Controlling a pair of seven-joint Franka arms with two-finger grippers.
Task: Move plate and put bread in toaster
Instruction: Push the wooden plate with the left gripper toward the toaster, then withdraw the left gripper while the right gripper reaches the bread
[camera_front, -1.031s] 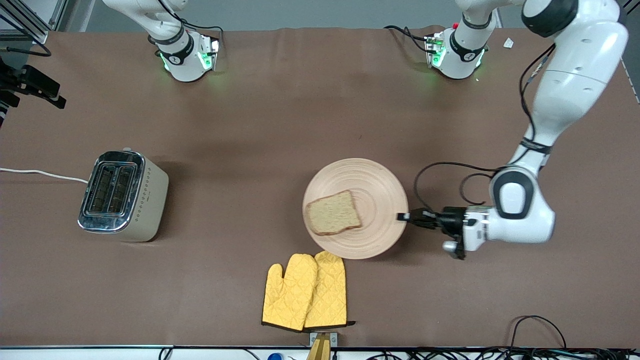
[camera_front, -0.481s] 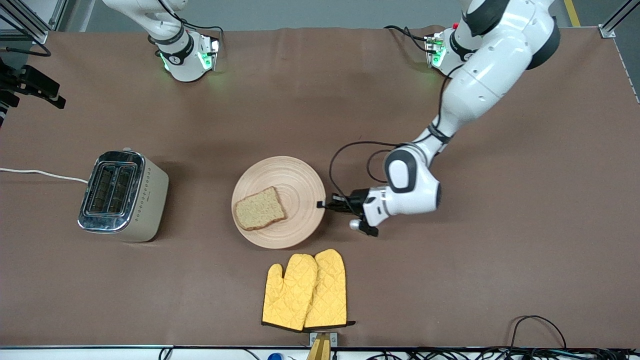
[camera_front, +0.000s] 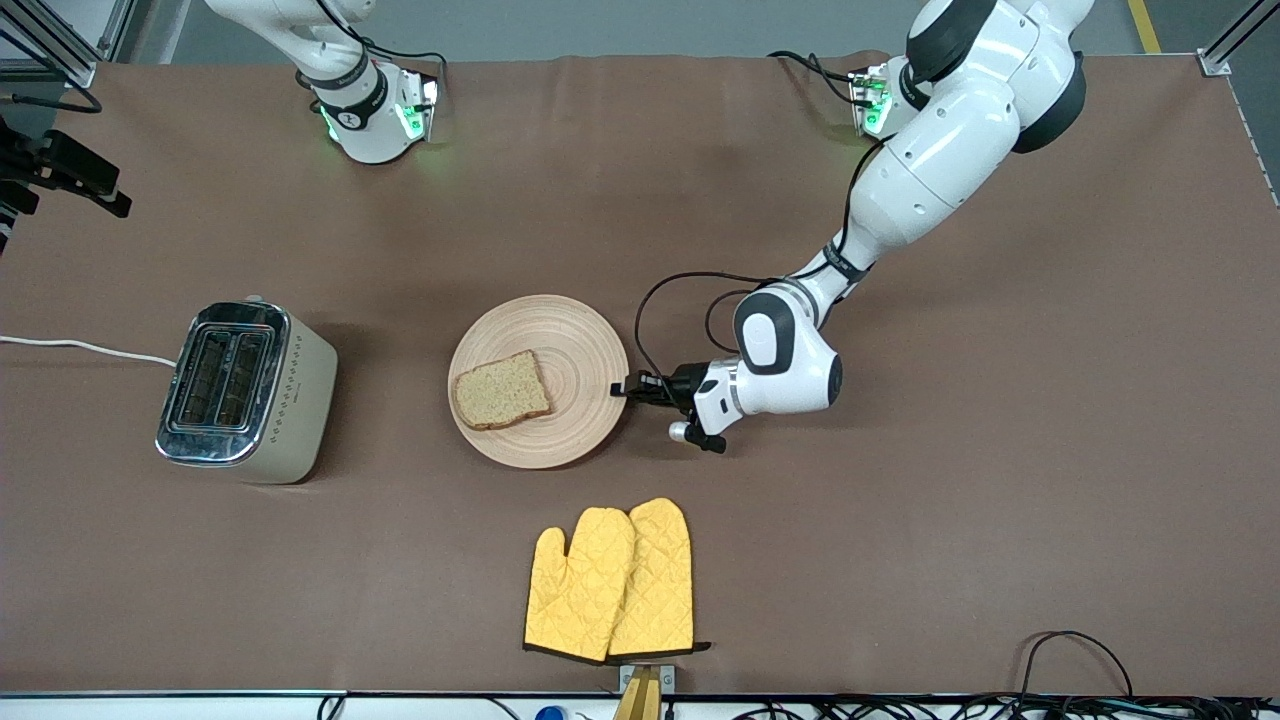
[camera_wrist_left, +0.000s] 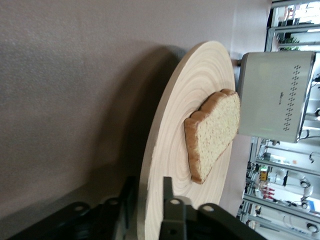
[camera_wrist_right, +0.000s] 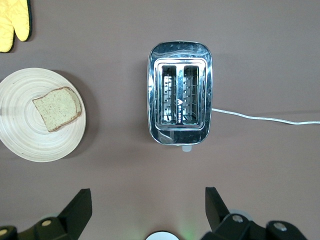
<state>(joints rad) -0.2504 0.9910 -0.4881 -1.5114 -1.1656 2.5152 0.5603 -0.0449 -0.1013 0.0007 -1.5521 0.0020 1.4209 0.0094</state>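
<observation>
The tan wooden plate lies mid-table with the brown bread slice on its half toward the toaster. My left gripper is opening at the plate's rim at the edge toward the left arm's end; in the left wrist view the plate runs between the jaws, one finger under it and one on top, and the bread lies on it. The cream toaster stands toward the right arm's end, slots empty; the right wrist view shows it from above. My right gripper is open, high over the table.
A pair of yellow oven mitts lies nearer the front camera than the plate. The toaster's white cord runs off the table's edge at the right arm's end. Loose cables lie along the front edge.
My left gripper has carried the plate with the bread over the table toward the toaster, away from the oven mitts. The right arm has not moved.
</observation>
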